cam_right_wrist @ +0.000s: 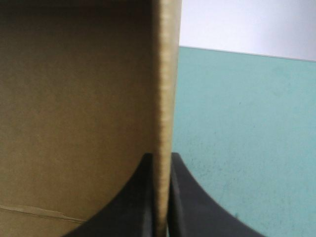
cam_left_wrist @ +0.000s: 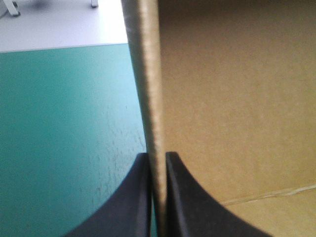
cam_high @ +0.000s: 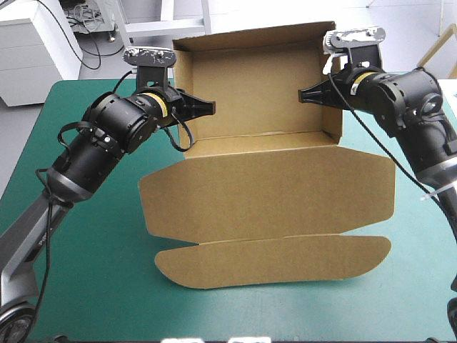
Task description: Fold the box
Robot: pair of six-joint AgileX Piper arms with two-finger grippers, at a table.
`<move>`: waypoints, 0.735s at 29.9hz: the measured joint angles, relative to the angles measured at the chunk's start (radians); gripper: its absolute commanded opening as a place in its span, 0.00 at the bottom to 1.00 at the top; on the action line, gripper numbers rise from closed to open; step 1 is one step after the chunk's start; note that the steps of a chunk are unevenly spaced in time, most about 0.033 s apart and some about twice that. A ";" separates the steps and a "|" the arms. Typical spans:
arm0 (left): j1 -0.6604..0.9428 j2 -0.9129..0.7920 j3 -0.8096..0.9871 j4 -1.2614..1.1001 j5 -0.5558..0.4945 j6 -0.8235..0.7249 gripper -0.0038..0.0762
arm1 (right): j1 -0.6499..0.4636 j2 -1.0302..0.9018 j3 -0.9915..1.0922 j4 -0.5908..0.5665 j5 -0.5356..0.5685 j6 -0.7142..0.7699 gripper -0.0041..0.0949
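The brown box [cam_high: 264,179] is held up above the teal-green table [cam_high: 93,293] as an open tray at the far side, its lid spread flat toward the near edge. Back and side walls stand upright. My left gripper [cam_high: 207,108] is shut on the tray's left side wall [cam_left_wrist: 148,89], one black finger [cam_left_wrist: 136,197] outside and one inside. My right gripper [cam_high: 307,93] is shut on the right side wall [cam_right_wrist: 165,84], with a finger [cam_right_wrist: 190,202] on the outer face. Both wrist views show the wall's edge running straight out from between the fingers.
The flat lid panel [cam_high: 271,193] and its rounded front flap [cam_high: 275,261] hang over the table's middle and reach toward the near edge. Bare cover shows left of the box [cam_left_wrist: 64,128] and right of it [cam_right_wrist: 247,138].
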 measured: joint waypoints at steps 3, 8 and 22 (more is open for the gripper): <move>0.044 0.027 0.000 -0.099 0.047 0.079 0.05 | 0.000 0.032 0.000 0.029 0.045 -0.012 0.04; 0.064 0.079 0.000 -0.141 0.100 0.118 0.05 | 0.000 0.090 0.000 0.052 0.102 -0.020 0.04; 0.075 0.238 0.000 -0.129 0.147 0.150 0.05 | -0.003 0.284 0.000 0.089 0.160 -0.025 0.04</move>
